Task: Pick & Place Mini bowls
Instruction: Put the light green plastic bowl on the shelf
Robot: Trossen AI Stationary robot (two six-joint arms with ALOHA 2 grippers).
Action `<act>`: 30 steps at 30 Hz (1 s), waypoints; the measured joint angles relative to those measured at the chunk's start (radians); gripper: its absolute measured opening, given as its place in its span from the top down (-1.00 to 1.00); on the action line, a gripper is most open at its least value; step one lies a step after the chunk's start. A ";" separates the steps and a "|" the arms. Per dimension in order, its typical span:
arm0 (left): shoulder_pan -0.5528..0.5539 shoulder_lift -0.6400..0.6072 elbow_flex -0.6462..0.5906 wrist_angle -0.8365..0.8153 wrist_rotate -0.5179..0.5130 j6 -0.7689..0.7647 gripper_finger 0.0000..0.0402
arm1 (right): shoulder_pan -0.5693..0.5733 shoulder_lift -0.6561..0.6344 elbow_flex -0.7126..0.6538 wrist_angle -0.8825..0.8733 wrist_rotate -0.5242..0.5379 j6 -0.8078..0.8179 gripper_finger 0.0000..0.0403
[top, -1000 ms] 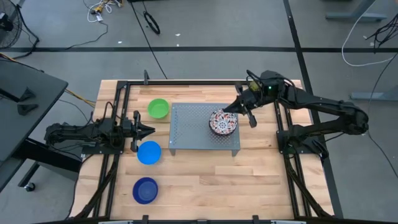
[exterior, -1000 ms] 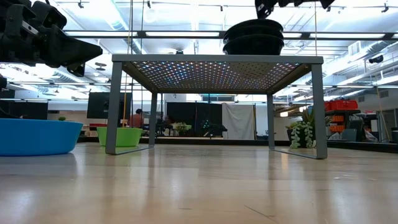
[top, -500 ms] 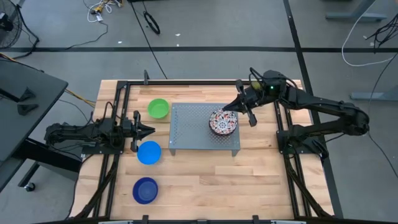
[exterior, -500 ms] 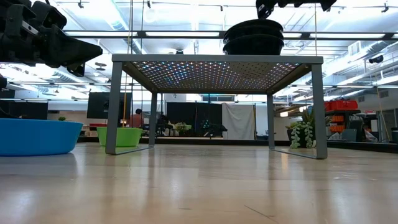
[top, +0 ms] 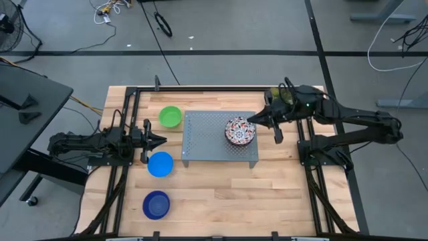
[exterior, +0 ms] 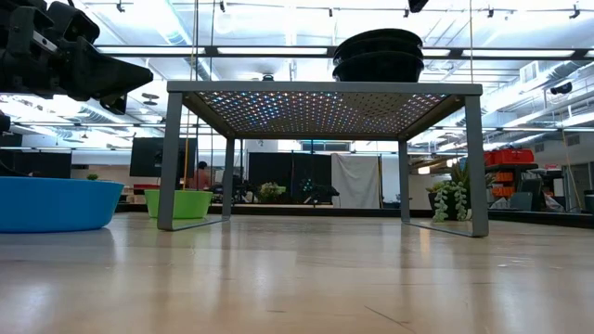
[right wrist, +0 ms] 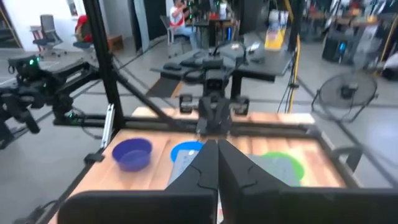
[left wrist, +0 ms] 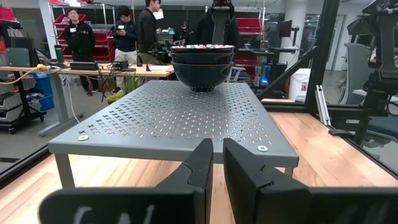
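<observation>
Currently I read the right gripper [top: 251,121] pressed together, empty, beside the patterned bowl stack [top: 241,131] on the grey stand [top: 200,140] (right side). Left gripper [top: 162,140], slightly parted, waits near the light blue bowl [top: 160,164].

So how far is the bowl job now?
Done, it seems: patterned bowls sit stacked on the grey stand. In hand: nothing; the right gripper is shut and empty beside the stack. Left: the green bowl, light blue bowl and dark blue bowl are on the table, near the waiting left gripper.

Floral bowl [top: 241,131] — green bowl [top: 170,116].
</observation>
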 joint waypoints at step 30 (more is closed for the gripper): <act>0.000 0.000 0.000 0.000 0.000 0.000 0.78 | 0.066 -0.246 -0.382 0.276 0.137 0.069 1.00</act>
